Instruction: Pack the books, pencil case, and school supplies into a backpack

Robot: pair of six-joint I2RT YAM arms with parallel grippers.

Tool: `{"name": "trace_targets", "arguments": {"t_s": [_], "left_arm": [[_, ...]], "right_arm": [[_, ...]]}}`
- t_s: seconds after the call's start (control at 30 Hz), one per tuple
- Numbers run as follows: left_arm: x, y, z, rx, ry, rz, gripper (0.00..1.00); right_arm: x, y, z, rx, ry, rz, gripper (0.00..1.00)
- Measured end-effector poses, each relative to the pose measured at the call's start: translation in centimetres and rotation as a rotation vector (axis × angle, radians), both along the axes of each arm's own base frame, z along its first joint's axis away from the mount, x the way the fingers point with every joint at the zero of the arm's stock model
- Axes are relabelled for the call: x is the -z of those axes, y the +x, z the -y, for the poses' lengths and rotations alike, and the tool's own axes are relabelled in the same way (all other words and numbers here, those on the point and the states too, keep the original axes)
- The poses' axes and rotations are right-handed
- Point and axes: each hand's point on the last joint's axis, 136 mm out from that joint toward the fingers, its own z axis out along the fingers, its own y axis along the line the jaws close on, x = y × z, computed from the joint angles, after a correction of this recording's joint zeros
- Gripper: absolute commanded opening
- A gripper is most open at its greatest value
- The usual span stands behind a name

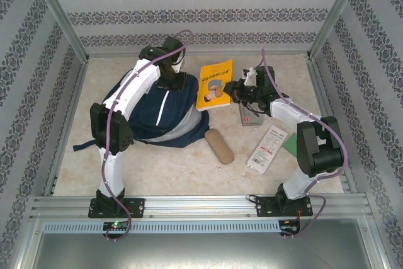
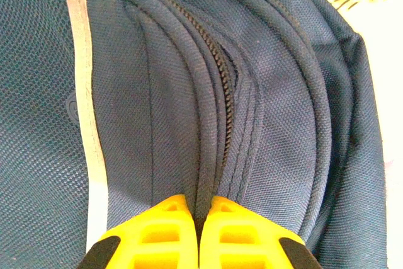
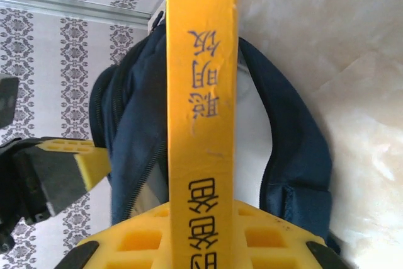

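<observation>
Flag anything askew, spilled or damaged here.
Nothing is spilled or damaged. One oddity: the backpack lies slumped flat, and where the left claw pinches its fabric the main zipper is open, while the right claw holds the yellow book edge-on beside it.
</observation>
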Motion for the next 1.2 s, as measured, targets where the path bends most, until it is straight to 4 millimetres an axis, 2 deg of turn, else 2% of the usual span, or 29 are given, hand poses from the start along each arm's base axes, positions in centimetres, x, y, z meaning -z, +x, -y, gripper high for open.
{"name": "trace_targets", "arguments": {"t_s": [0.1, 0.37, 0.67, 0.77, 0.97, 1.13, 1.2], "left_arm": [[-0.3, 0.2, -0.1, -0.034, -0.078, -0.028, 0.00], [-1.6, 0.8, -1.3, -0.101, -0.222, -0.061, 0.00], [-5.0, 2.8, -3.4, -0.171, -0.333, -0.003, 0.00], [-5.8, 3.1, -3.7, -0.181, -0.352, 0.011, 0.00], [-5.9, 3.1, -3.6, -0.190, -0.375, 0.000, 0.00], [-5.9, 3.0, -3.5, -0.192, -0.380, -0.003, 0.00], [-5.9, 3.0, -3.6, -0.193, -0.380, -0.003, 0.00]], "right_arm": [[0.2, -0.6, -1.1, -0.012, 0.015, -0.015, 0.00], [-1.0, -1.7, -5.9, -0.074, 0.065, 0.023, 0.00], [2.2, -2.1, -10.5, -0.083, 0.091, -0.030, 0.00], [3.1, -1.9, -12.1, -0.074, 0.124, -0.037, 0.00], [4.4, -0.8, -14.3, -0.035, 0.208, -0.048, 0.00], [4.8, 0.4, -16.0, -0.009, 0.279, -0.053, 0.00], [4.5, 0.7, -16.1, -0.001, 0.296, -0.050, 0.00]]}}
